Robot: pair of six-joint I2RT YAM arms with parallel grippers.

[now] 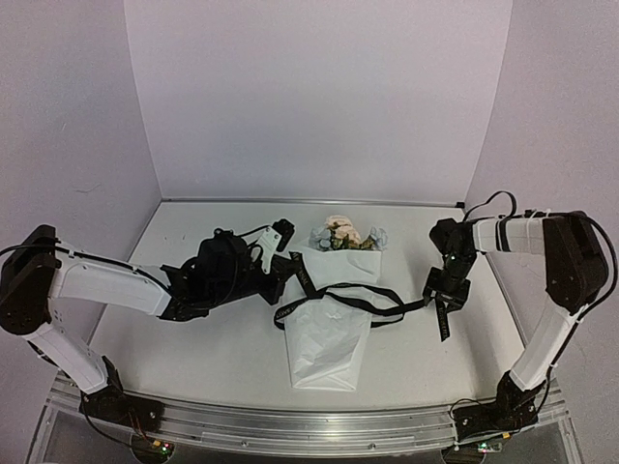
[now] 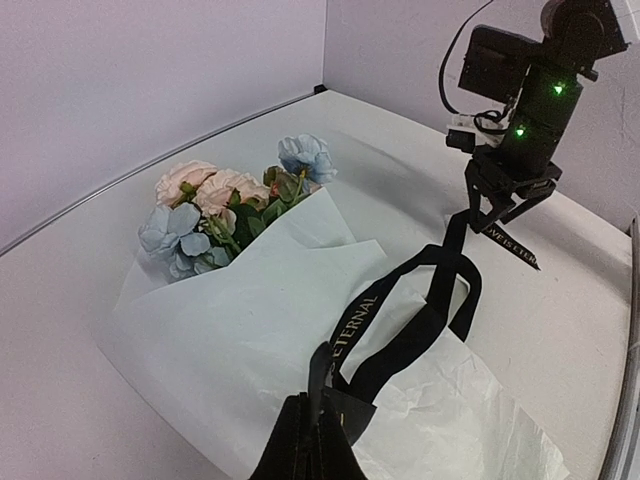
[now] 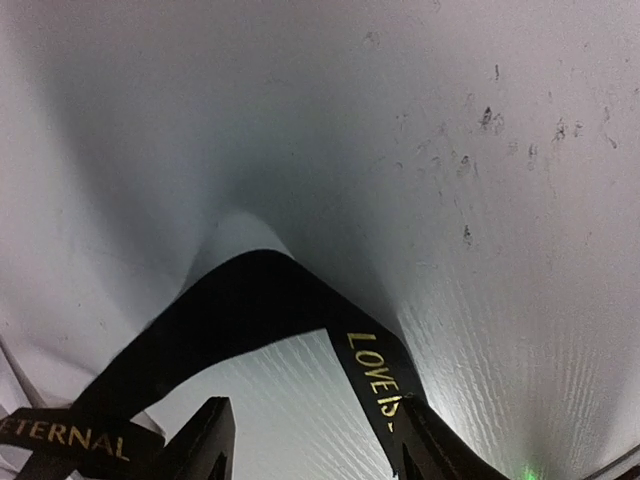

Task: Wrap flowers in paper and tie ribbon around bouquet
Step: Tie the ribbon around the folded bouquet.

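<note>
The bouquet lies mid-table: peach and blue flowers (image 1: 343,235) (image 2: 225,208) stick out of the white paper (image 1: 327,338) (image 2: 250,320) cone. The black ribbon (image 1: 338,298) (image 2: 440,290) (image 3: 240,300) with pale lettering loops loosely across the cone. My left gripper (image 1: 283,278) (image 2: 318,425) sits at the cone's left edge, shut on one end of the ribbon. To the right of the cone, my right gripper (image 1: 443,295) (image 2: 505,208) (image 3: 315,445) stands open just above the table. The ribbon's other end runs between its fingers and extends past them.
White walls close in the table at the back and on both sides. The metal rail (image 1: 309,425) with both arm bases runs along the near edge. A black cable (image 1: 488,203) arcs above the right arm's wrist.
</note>
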